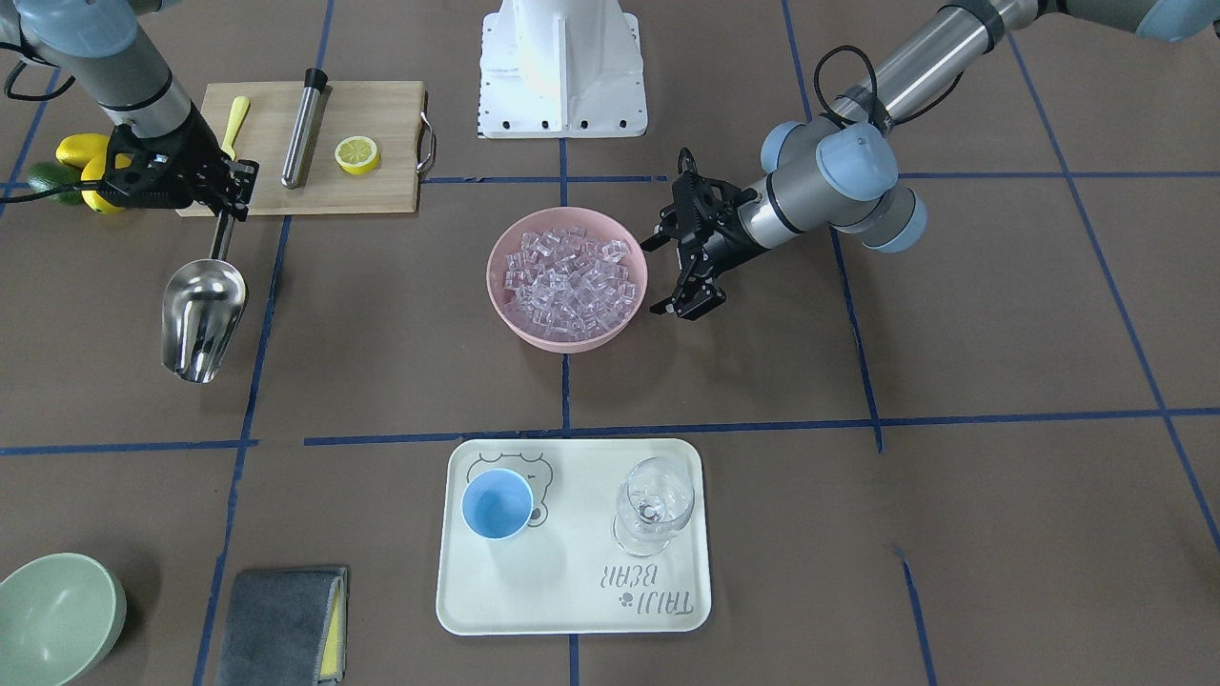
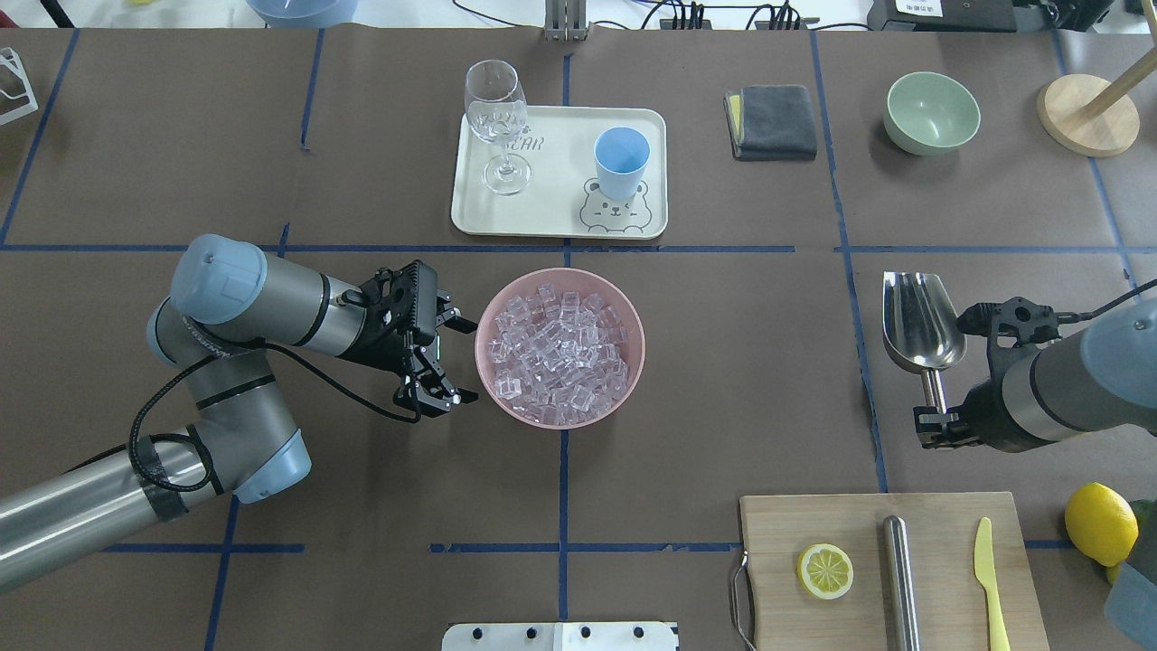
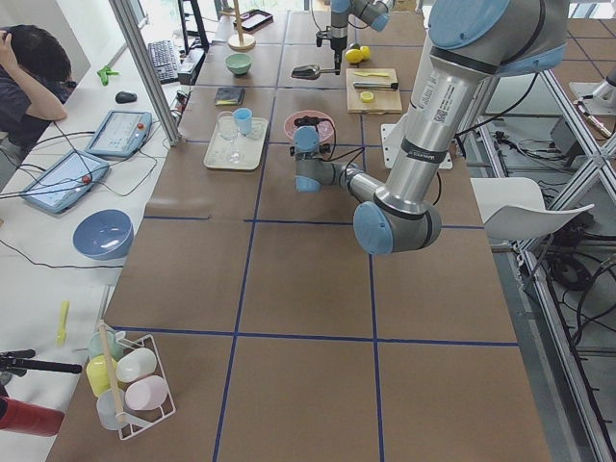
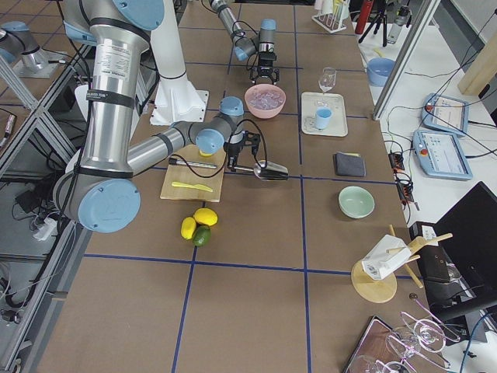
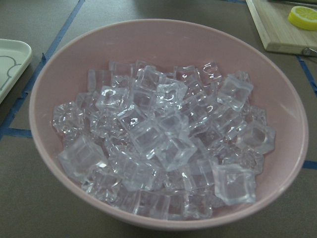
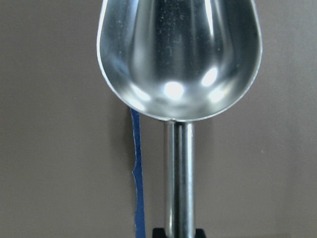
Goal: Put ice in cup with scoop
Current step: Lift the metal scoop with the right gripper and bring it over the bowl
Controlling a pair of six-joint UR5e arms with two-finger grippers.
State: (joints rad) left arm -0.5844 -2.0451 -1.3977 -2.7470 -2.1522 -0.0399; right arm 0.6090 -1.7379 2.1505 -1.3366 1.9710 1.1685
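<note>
Scoop (image 2: 922,321) in right claw (image 2: 934,418) (empty), left claw (image 2: 463,362) seemingly open

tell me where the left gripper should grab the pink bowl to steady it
Probably the rim of the pink bowl on the side facing the left gripper, coming in from there: the wall is thin, the open fingers face it, and ice fills the middle.

A wine glass (image 1: 653,505) stands on the tray (image 1: 572,610); a lemon half (image 1: 357,154) lies on the wooden board (image 1: 381,114).
</note>
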